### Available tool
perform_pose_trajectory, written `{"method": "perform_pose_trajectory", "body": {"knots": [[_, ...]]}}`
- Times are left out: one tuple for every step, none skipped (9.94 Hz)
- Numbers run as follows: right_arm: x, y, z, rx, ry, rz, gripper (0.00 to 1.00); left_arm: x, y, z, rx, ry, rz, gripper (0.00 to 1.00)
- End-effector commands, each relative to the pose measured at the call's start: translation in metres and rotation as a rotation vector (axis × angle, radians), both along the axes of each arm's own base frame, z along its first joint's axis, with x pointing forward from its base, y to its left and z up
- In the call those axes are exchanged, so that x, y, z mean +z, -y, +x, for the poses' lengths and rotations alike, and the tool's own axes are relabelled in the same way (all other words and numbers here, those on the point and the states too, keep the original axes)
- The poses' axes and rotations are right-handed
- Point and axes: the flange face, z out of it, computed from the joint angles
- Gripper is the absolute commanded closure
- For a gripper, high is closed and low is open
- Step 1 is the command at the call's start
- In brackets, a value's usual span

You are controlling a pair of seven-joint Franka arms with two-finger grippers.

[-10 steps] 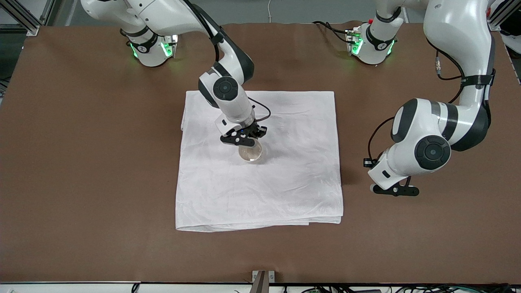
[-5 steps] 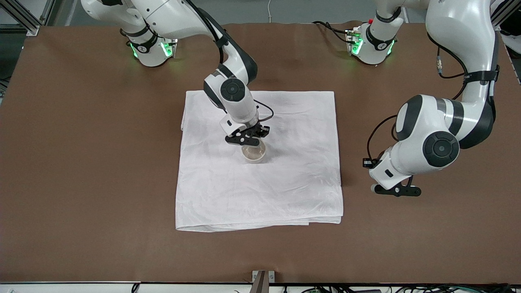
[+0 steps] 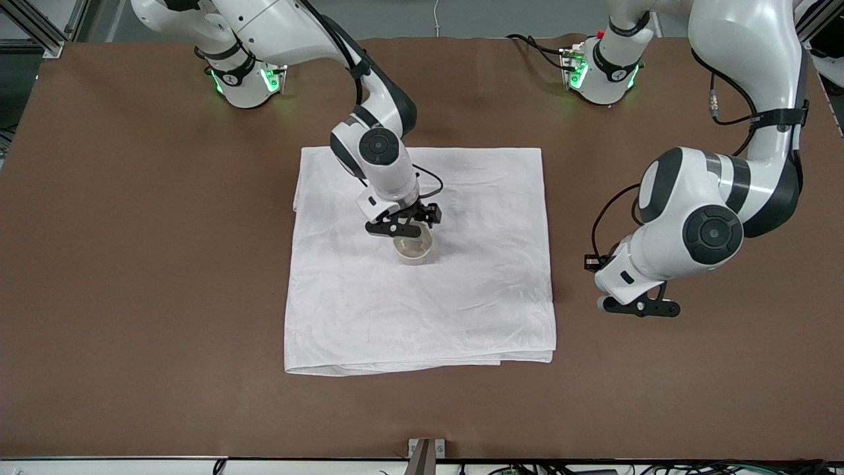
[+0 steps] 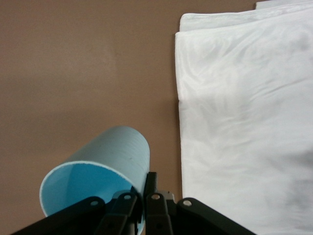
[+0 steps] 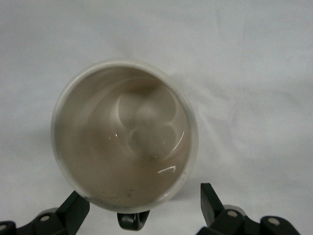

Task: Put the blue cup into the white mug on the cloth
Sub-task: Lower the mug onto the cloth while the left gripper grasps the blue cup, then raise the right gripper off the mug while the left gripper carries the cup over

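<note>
The white mug (image 3: 413, 249) stands upright on the middle of the cloth (image 3: 461, 310). My right gripper (image 3: 402, 227) hangs just over it, open. In the right wrist view the mug (image 5: 122, 137) is empty, its black handle (image 5: 133, 221) lies between the spread fingers (image 5: 73, 210), and neither finger touches it. My left gripper (image 3: 636, 307) is over the bare table beside the cloth's edge toward the left arm's end. In the left wrist view it (image 4: 144, 193) is shut on the wall of the blue cup (image 4: 107, 161), which is tilted on its side.
The brown table (image 3: 132, 264) surrounds the cloth. The folded cloth edge (image 4: 178, 93) lies close beside the held cup. Both arm bases stand along the table's edge farthest from the front camera.
The right gripper and the mug under it have shifted slightly toward the left arm's end. The left arm has shifted a little with the cup still held.
</note>
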Motion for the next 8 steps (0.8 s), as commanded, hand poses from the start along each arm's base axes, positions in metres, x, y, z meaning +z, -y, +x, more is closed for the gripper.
{"method": "perform_pose_trajectory", "body": {"knots": [[0.008, -0.002, -0.002, -0.004, 0.0, -0.018, 0.0, 0.023, 0.021, -0.002, -0.023, 0.023, -0.02, 1.0], [0.033, 0.0, -0.005, -0.004, -0.019, -0.034, 0.0, 0.023, 0.039, -0.007, -0.051, 0.025, -0.02, 1.0], [0.062, 0.007, -0.008, -0.002, -0.04, -0.056, 0.0, 0.021, 0.058, -0.012, -0.074, 0.025, -0.018, 1.0], [0.099, 0.016, -0.011, -0.004, -0.039, -0.059, 0.0, 0.021, 0.078, -0.018, -0.083, 0.026, -0.018, 1.0], [0.132, 0.027, -0.016, -0.009, -0.027, -0.05, 0.0, 0.013, 0.097, -0.025, -0.09, 0.015, -0.015, 1.0], [0.162, 0.048, -0.018, -0.026, -0.013, -0.042, 0.0, 0.011, 0.124, -0.036, -0.126, 0.013, -0.02, 1.0], [0.197, 0.083, -0.011, -0.052, 0.0, -0.037, 0.0, 0.016, 0.144, -0.04, -0.144, 0.024, -0.034, 1.0], [0.233, 0.128, 0.004, -0.04, 0.002, -0.047, 0.0, 0.014, 0.176, -0.051, -0.169, 0.022, -0.049, 1.0]]}}
